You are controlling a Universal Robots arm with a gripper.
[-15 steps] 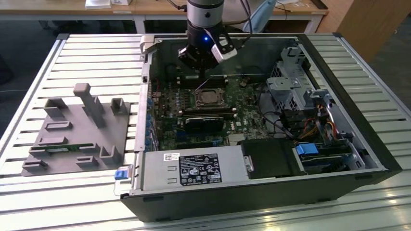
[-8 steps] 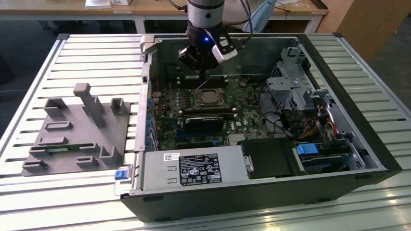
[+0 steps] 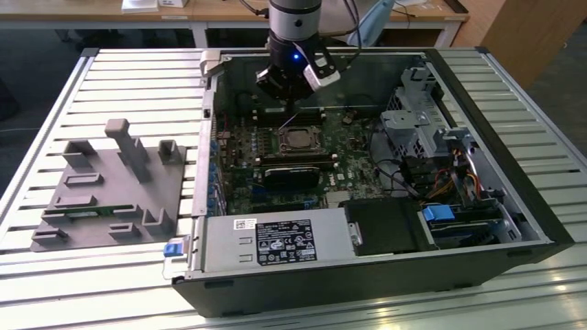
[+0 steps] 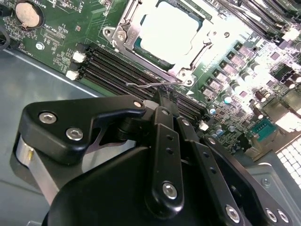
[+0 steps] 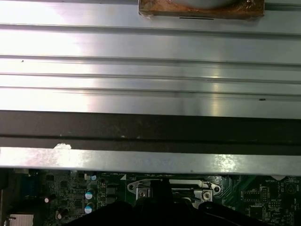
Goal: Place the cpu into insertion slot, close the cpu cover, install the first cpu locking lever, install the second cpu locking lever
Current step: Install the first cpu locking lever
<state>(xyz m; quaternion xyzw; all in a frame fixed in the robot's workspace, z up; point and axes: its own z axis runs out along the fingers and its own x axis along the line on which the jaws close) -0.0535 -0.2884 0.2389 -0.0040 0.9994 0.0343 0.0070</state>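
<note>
We see cpu (image 4: 175, 32) seated in insertion slot (image 4: 123, 29), cpu cover (image 4: 195, 61) down; gripper (image 4: 162, 97) narrow, fingertips just beside locking lever (image 4: 146, 84); risk: fingertips slip off thin lever, scraping nearby memory slots (image 4: 113, 66).

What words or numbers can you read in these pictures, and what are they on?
None can be read.
Big label on the power supply: too small.
White sticker beside it: too small.
White print on the board: blurred.
Coin battery markings: blurred.
</note>
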